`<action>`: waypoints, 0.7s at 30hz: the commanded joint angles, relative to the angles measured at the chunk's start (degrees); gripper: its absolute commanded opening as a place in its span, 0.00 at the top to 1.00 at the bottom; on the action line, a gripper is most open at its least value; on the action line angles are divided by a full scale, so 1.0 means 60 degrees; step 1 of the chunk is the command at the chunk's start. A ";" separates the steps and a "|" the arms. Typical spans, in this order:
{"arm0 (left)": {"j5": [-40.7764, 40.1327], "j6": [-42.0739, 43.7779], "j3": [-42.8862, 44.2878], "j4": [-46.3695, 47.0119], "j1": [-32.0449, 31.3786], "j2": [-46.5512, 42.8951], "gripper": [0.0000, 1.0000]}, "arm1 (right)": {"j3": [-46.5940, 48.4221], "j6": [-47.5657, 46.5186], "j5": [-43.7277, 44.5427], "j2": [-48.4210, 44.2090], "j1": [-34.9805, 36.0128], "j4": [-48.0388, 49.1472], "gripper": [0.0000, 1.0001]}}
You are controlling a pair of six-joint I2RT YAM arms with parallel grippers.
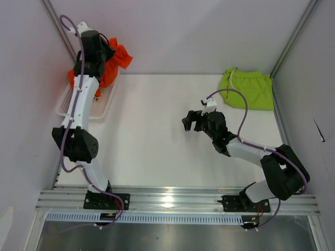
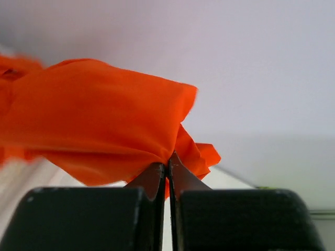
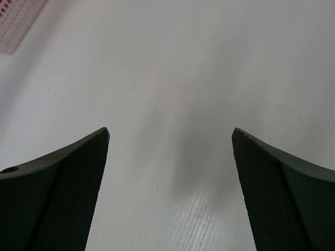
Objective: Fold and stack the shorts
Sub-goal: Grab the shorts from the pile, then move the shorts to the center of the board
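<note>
The orange shorts (image 1: 114, 65) hang bunched from my left gripper (image 1: 111, 52), raised above the white mesh basket (image 1: 104, 107) at the far left. In the left wrist view the jaws are pinched shut on a fold of the orange shorts (image 2: 99, 125), gripper (image 2: 168, 166). The lime green shorts (image 1: 250, 88) lie folded flat at the far right of the table, a white drawstring at their left edge. My right gripper (image 1: 191, 120) is open and empty over the table's middle; in the right wrist view (image 3: 170, 137) only bare table shows between its fingers.
The white table (image 1: 157, 136) is walled in by pale panels on the left, back and right. The basket's corner shows in the right wrist view (image 3: 15, 23). A metal rail (image 1: 172, 201) carrying both arm bases runs along the near edge.
</note>
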 commanded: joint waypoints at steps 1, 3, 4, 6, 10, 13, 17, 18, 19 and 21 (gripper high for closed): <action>0.1175 0.0568 0.1359 -0.0358 -0.0220 -0.1646 1.00 | -0.0018 -0.0090 0.0243 -0.0181 0.0039 0.0437 0.00; 0.0960 0.0979 0.1184 0.0183 -0.0745 -0.2468 1.00 | -0.0033 -0.0105 0.0301 -0.0240 0.0039 0.0422 0.00; 0.0611 0.1518 0.0676 0.0736 -0.0966 -0.3357 1.00 | -0.0048 -0.0105 0.0316 -0.0283 0.0039 0.0422 0.01; 0.0199 0.2251 0.0335 0.1281 -0.1638 -0.4182 1.00 | -0.0062 -0.0090 0.0287 -0.0284 0.0039 0.0451 0.01; 0.0692 0.2331 -0.0543 0.2277 -0.2198 -0.5765 1.00 | -0.0033 -0.0032 0.0243 -0.0254 0.0053 0.0451 0.00; 0.1894 0.1248 -0.2048 0.3576 -0.2359 -0.7069 1.00 | -0.0048 -0.0032 0.0316 -0.0284 0.0053 0.0437 0.00; 0.2628 0.0411 -0.2844 0.3994 -0.2565 -0.7730 1.00 | -0.0179 0.0012 0.0623 -0.0430 0.0053 0.0480 0.00; 0.2672 0.0221 -0.2903 0.3994 -0.2565 -0.7702 1.00 | -0.0209 0.0012 0.0653 -0.0474 0.0039 0.0509 0.01; 0.2658 0.0118 -0.2947 0.3892 -0.2565 -0.7658 1.00 | -0.0281 0.0027 0.0668 -0.0518 0.0053 0.0539 0.01; 0.2803 -0.0261 -0.3327 0.3847 -0.2565 -0.7454 1.00 | -0.0340 0.0042 0.0668 -0.0708 0.0053 0.0612 0.00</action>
